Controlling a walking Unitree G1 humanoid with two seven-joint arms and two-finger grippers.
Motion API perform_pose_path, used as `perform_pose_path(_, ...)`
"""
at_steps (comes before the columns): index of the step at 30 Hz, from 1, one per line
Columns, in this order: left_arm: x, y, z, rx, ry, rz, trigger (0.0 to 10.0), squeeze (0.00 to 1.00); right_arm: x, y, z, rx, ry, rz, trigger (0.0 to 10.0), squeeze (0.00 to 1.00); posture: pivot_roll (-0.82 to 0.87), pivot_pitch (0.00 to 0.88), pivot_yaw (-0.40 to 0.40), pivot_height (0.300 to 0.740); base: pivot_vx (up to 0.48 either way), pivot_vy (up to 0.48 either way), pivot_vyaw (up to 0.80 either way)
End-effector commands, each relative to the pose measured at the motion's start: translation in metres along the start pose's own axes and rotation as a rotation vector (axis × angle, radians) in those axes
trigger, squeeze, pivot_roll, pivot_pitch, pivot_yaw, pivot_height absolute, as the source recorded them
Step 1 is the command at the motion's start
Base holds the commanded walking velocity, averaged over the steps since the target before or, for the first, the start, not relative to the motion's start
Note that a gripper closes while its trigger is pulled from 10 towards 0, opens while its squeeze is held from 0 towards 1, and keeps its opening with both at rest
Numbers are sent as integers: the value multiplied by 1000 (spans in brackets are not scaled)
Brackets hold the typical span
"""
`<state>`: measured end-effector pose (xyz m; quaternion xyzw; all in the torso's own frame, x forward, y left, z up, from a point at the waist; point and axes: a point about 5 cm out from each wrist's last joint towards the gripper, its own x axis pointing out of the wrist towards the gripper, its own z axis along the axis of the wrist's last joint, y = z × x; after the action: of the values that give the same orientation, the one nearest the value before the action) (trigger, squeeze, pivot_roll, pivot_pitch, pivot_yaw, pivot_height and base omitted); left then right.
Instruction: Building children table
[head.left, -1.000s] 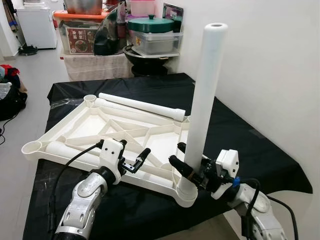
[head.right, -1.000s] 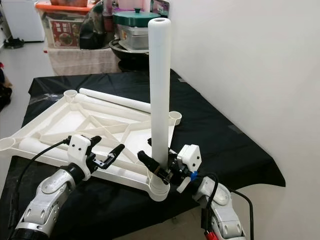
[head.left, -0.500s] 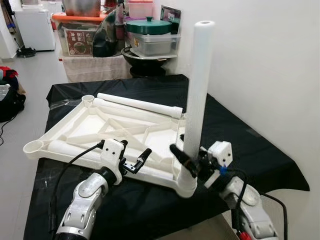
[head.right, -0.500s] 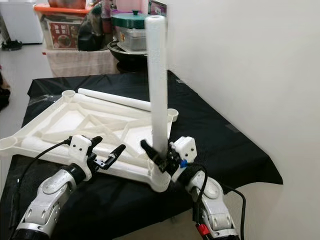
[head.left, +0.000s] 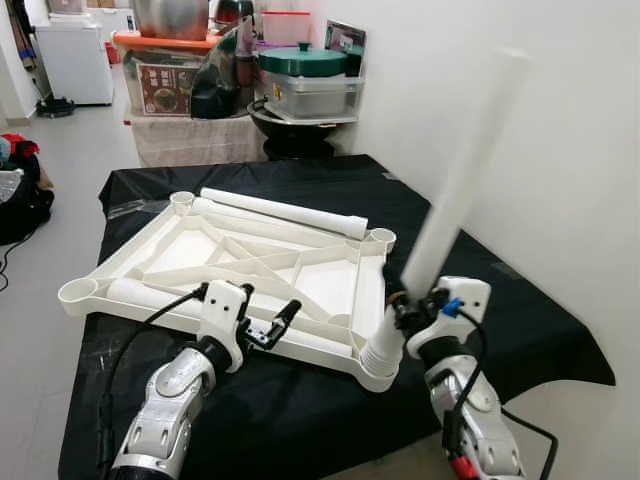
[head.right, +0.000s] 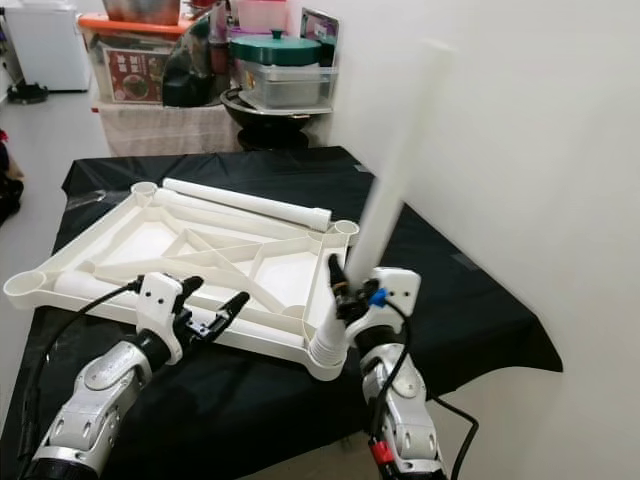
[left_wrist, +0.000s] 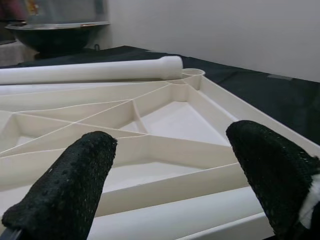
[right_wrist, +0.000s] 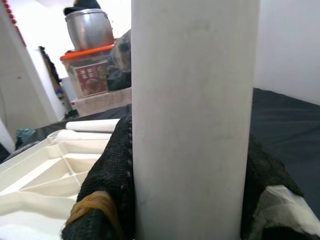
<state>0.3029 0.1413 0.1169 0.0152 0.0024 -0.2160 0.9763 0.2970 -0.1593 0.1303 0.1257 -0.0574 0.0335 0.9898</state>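
- Work surface: desk (head.left: 520, 300) under a black cloth; the white plastic tabletop (head.left: 240, 265) lies upside down on it, ribs up, with a round socket at each corner.
- Right gripper (head.left: 412, 310): jaws closed around the lower part of a white table leg (head.left: 455, 195), whose foot sits in the near-right socket (head.left: 378, 368), at 5 o'clock of the tabletop.
- The leg tilts toward 1 o'clock and shows motion blur; seating not confirmed.
- Left gripper (head.left: 268, 322): jaws open, holding nothing, above the near edge at 6 o'clock.
- Spare legs (head.left: 285, 212) lie along the far side, at 12 o'clock.
- Risk: forcing the leg while tilted could jam it or lever the unrestrained tabletop up and across the cloth.
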Motion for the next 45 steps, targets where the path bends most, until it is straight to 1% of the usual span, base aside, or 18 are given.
perform_pose_path(1, 1, 1, -1, 5, 5, 3, 10000, 0, -26, -35, -53, -32, 298, -200, 10000, 0, 52, 0, -65, 740, 0, 0, 0)
perform_pose_path(12, 0, 2, -2, 12, 9, 10, 10000, 0, -25, -29, -56, -73, 308, -203, 10000, 0, 56, 0, -66, 740, 0, 0, 0)
perform_pose_path(16, 0, 3, -3, 21, 15, 13, 10000, 0, -24, -37, -55, -75, 306, -256, 10000, 0, 55, 0, -65, 740, 0, 0, 0)
perform_pose_path(21, 1, 3, -2, 23, 13, 21, 10000, 0, -22, -52, -51, -127, 286, -308, 10000, 0, 56, 0, -65, 740, 0, 0, 0)
perform_pose_path(22, 1, 4, -2, 21, 10, 26, 10000, 0, -20, -59, -44, -135, 255, -338, 10000, 0, 59, 0, -67, 740, 0, 0, 0)
perform_pose_path(24, 1, 4, -2, 21, 9, 27, 10000, 0, -19, -61, -41, -130, 241, -346, 10000, 0, 59, 0, -67, 740, 0, 0, 0)
perform_pose_path(26, 0, 6, -1, 18, 7, 40, 10000, 0, -10, -59, -23, -129, 158, -308, 10000, 0, 59, 0, -67, 740, 0, 0, 0)
perform_pose_path(27, 0, 6, -1, 18, 7, 40, 10000, 0, -10, -59, -23, -129, 158, -308, 10000, 0, 59, 0, -67, 740, 0, 0, 0)
perform_pose_path(28, 0, 8, -1, 16, 4, 48, 10000, 0, 0, -54, -1, -120, 72, -260, 10000, 0, 56, 0, -64, 740, 0, 0, 0)
perform_pose_path(29, 0, 8, -1, 16, 4, 48, 10000, 0, 0, -54, -1, -120, 72, -260, 10000, 0, 56, 0, -64, 740, 0, 0, 0)
perform_pose_path(30, 0, 9, -1, 16, 3, 50, 10000, 0, 4, -50, 11, -112, 31, -236, 10000, 0, 56, 0, -64, 740, 0, 0, 0)
perform_pose_path(32, 2, 10, 0, 14, -1, 55, 10000, 0, 20, -40, 66, -173, -147, -147, 10000, 0, 51, 0, -60, 740, 0, 0, 0)
perform_pose_path(34, 3, 10, 1, 12, -4, 58, 10000, 0, 27, -35, 99, -240, -251, -112, 10000, 0, 50, 0, -60, 740, 0, 0, 0)
perform_pose_path(37, 3, 10, 1, 13, -7, 65, 10000, 0, 30, -33, 112, -281, -294, -104, 10000, 0, 54, 0, -66, 740, 0, 0, 0)
perform_pose_path(38, 3, 10, 1, 13, -7, 65, 10000, 0, 30, -33, 112, -281, -294, -104, 10000, 0, 54, 0, -66, 740, 0, 0, 0)
perform_pose_path(40, 2, 12, 2, 13, -10, 82, 10000, 0, 31, -34, 111, -342, -296, -109, 10000, 0, 62, 0, -72, 740, 0, 0, 0)
perform_pose_path(43, 0, 14, 1, 13, -10, 92, 10000, 0, 29, -36, 106, -322, -284, -134, 10000, 0, 69, 0, -76, 740, 0, 0, 0)
perform_pose_path(45, -2, 17, 1, 10, -16, 109, 10000, 0, 29, -30, 108, -281, -304, -130, 10000, 0, 71, 0, -75, 740, 0, 0, 0)
